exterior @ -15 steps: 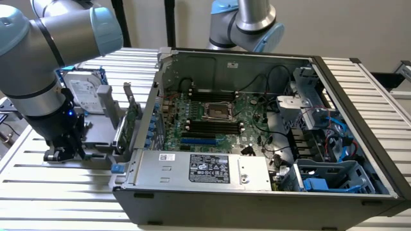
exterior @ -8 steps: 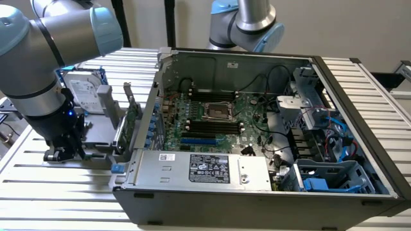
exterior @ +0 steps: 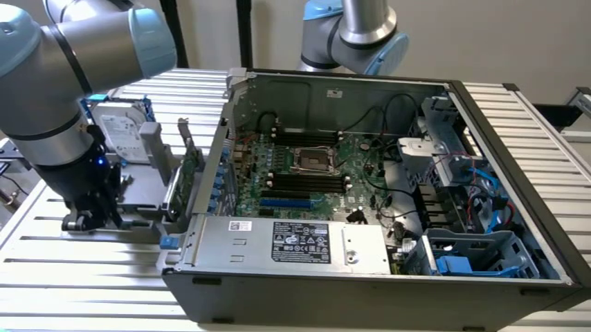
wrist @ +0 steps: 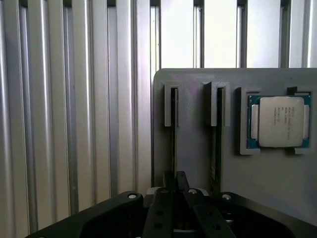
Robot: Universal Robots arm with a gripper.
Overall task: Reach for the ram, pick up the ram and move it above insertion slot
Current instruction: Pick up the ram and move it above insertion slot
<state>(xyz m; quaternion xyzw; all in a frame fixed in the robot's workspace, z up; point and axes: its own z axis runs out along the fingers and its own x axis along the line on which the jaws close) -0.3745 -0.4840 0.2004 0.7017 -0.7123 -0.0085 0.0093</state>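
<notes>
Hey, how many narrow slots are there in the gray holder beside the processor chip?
2. One slot runs straight toward the gripper; the other slot lies between it and the processor chip. The gripper's body may hide more of the gray holder.

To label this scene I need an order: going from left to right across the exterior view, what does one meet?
Robot arm → hard drive → green expansion card → CPU socket → blue cables
</notes>
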